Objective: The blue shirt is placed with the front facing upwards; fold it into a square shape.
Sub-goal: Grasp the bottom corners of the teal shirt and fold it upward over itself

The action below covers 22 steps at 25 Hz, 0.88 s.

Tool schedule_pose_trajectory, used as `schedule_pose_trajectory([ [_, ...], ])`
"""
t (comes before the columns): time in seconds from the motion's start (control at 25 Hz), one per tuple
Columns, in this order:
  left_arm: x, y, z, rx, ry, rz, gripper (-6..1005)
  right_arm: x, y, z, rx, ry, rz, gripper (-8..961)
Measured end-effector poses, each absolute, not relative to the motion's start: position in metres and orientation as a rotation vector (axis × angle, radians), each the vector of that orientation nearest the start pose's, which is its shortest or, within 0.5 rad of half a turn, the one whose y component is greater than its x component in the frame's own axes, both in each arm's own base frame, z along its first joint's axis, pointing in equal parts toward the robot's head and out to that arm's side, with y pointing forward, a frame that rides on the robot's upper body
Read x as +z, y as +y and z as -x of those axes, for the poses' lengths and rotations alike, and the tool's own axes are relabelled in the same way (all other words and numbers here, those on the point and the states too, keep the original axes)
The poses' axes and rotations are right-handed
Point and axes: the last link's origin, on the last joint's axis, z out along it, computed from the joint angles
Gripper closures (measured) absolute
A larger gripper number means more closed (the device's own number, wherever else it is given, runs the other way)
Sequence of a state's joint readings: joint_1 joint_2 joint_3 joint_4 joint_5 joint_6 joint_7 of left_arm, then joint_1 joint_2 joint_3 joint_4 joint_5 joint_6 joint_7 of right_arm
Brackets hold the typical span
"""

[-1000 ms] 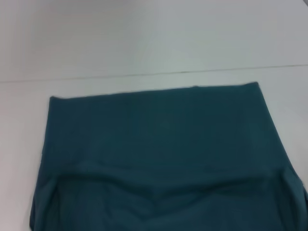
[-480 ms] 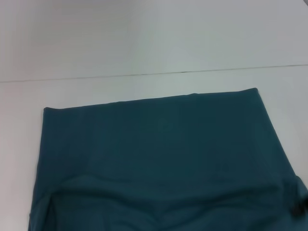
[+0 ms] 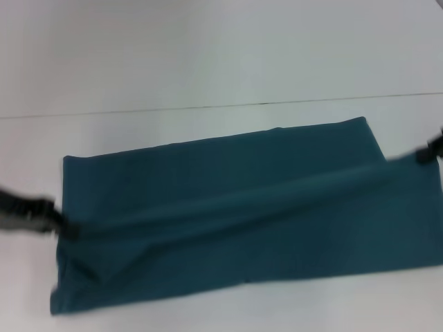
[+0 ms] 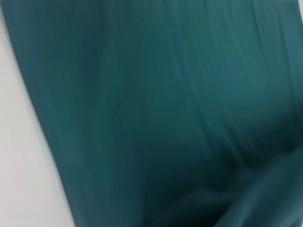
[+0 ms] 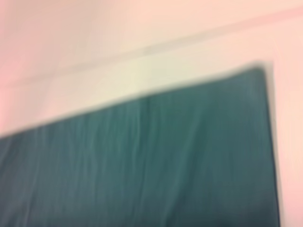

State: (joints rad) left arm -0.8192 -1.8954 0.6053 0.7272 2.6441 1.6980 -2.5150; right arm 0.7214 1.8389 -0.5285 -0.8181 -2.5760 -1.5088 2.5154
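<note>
Soft matt cloth on a smooth pale top.
Between my fingers the blue shirt [image 3: 228, 214] looks like matt cotton-like fabric, softly creased; the table [image 3: 208, 55] beneath looks smooth, white, faintly sheened.

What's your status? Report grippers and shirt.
Left gripper at shirt's left edge, right gripper at right edge. Shirt a wide band on table, ridge across. Nothing in the way.

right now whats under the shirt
Only the white table shows around the shirt. The cloth lies doubled, a raised fold line running between the left gripper and right gripper. Whatever lies beneath is covered.
</note>
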Motion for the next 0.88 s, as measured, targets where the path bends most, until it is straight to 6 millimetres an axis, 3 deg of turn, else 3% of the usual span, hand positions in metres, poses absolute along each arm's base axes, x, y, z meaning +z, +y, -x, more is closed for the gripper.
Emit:
schedule_pose_trajectory([
  [0.16,0.073,0.417,0.239,0.052,-1.707,2.265,944,0.126,0.422,-0.282,0.165,1.635,1.979,885],
  [0.4,0.055,0.443,0.237,0.105,-1.587,2.124,944,0.099,0.445,-0.270,0.125,1.554,1.953,882],
  [0.88,0.041,0.452,0.246,0.102,-1.474,2.080,945,0.072,0.470,-0.258,0.111,1.446,1.924,877],
])
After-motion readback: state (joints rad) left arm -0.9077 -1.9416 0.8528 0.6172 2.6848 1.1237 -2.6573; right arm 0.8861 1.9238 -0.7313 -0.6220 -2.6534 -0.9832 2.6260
